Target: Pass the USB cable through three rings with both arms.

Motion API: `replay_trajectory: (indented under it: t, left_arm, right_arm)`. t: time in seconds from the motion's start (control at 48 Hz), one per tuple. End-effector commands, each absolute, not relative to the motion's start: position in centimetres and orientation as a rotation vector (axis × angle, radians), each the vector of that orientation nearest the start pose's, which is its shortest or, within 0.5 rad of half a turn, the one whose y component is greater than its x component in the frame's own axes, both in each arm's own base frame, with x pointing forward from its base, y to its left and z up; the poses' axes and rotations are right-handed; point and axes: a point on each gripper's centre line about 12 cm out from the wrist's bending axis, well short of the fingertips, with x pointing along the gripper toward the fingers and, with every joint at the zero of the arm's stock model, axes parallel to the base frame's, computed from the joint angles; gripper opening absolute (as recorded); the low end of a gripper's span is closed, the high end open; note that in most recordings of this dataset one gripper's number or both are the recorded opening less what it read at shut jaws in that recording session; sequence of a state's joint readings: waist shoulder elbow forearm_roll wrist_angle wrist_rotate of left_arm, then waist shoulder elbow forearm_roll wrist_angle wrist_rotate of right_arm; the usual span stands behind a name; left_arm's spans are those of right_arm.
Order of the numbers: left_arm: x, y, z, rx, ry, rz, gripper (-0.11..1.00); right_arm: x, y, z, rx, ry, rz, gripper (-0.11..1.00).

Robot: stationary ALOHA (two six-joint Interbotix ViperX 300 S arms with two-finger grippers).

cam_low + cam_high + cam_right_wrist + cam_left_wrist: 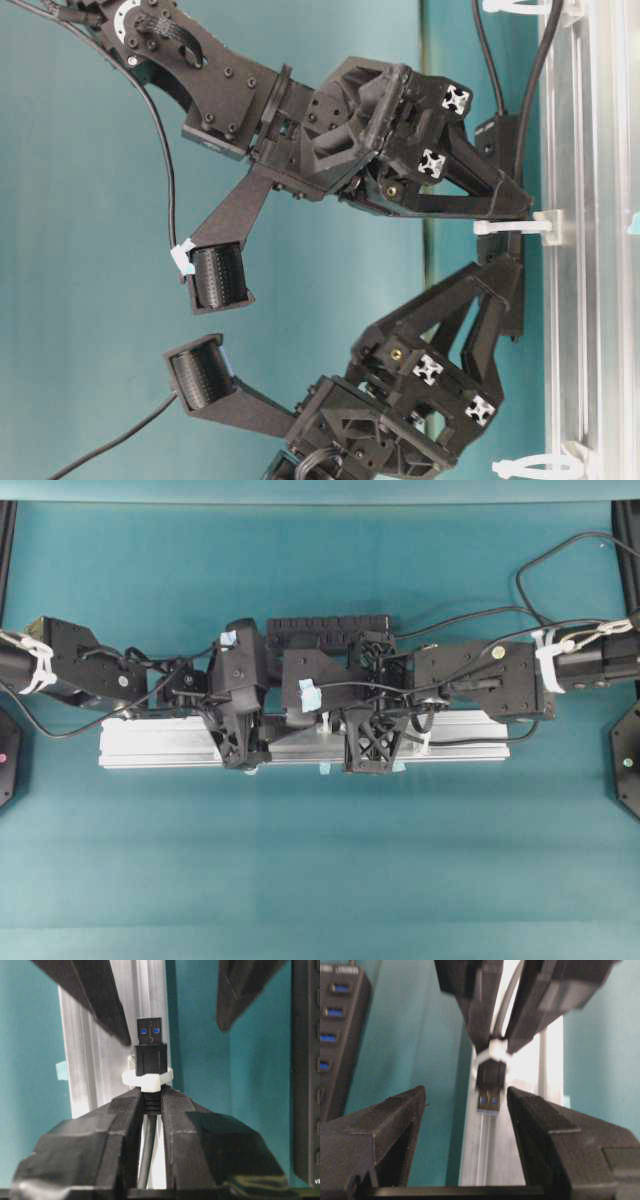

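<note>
While the multi-port hub [337,1035] lies beside the aluminium rail [90,1060], the right gripper [151,1102] pinches the USB cable [151,1060] (plug through a ring [147,1079]) — the left gripper [465,1105] gapes, touching nothing.

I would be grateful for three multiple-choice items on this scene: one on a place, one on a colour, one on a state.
1. Where is the USB plug?
A. Poking through a white ring on the rail
B. Inserted in the hub
C. Lying on the mat

2. What colour is the insert inside the plug's metal end?
A. Red
B. Blue
C. Yellow

3. How stands the left claw?
A. Shut on the plug
B. Shut on the rail
C. Open, a finger on each side of the plug

Key: 1 A, the ring encircles the plug body just beyond the right claw; 2 B, both wrist views show blue; 3 C, gaps show on both sides.
</note>
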State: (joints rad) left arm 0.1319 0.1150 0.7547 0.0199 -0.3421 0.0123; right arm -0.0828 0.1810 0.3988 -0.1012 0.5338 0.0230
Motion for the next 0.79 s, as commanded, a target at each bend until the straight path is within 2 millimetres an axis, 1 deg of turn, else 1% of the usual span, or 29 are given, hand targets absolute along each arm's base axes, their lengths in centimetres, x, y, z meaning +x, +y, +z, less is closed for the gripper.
replay_trajectory:
  t: [0.0,0.312,0.604,0.688,0.771]
  left_arm:
    - [38.8,4.8,13.6,-0.002,0.501,0.107,0.68]
    - [39.2,4.0,12.8,0.003,0.510,0.086,0.68]
    - [39.5,4.0,12.5,0.002,0.504,0.085,0.67]
    - [39.5,4.0,12.5,0.003,0.504,0.084,0.66]
    - [39.5,4.0,12.5,0.003,0.504,0.084,0.62]
  right_arm:
    - [41.7,-3.8,14.8,-0.044,1.089,-0.078,-0.06]
    - [41.7,-3.8,14.9,-0.041,1.083,-0.078,-0.06]
    - [41.8,-3.8,14.9,-0.042,1.082,-0.077,-0.06]
    - [41.8,-3.8,14.9,-0.042,1.082,-0.077,-0.06]
    - [41.8,-3.8,14.9,-0.042,1.083,-0.077,-0.06]
